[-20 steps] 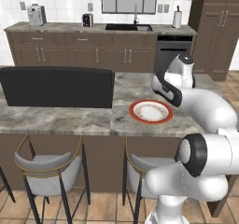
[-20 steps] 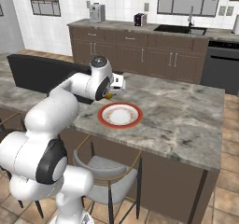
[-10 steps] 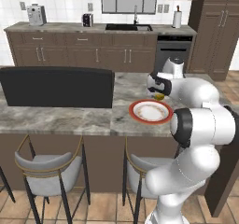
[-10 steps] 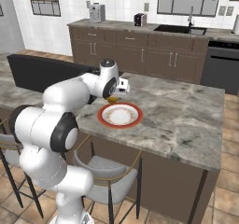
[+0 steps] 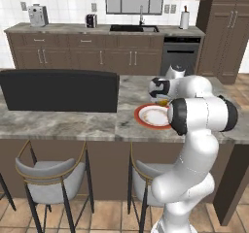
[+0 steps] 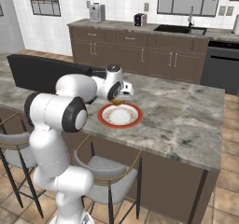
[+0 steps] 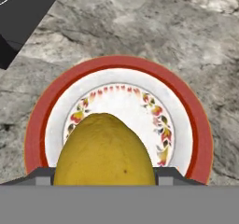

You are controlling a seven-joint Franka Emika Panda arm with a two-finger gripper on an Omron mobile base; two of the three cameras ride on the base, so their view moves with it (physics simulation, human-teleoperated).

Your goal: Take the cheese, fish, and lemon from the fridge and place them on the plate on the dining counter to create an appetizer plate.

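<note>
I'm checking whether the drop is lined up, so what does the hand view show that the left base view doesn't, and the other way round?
Hand view alone: the lemon close up between the claw's fingers, over the plate's painted floral centre, and a corner of the black inset.
Left base view alone: the white arm bent over the dining counter, two stools, and the wall counter with the sink.
Both: the red-rimmed plate on the marbled top, with the lemon above it.

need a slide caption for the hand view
Gripper holds the lemon above the empty red-rimmed plate on the dining counter.
</note>
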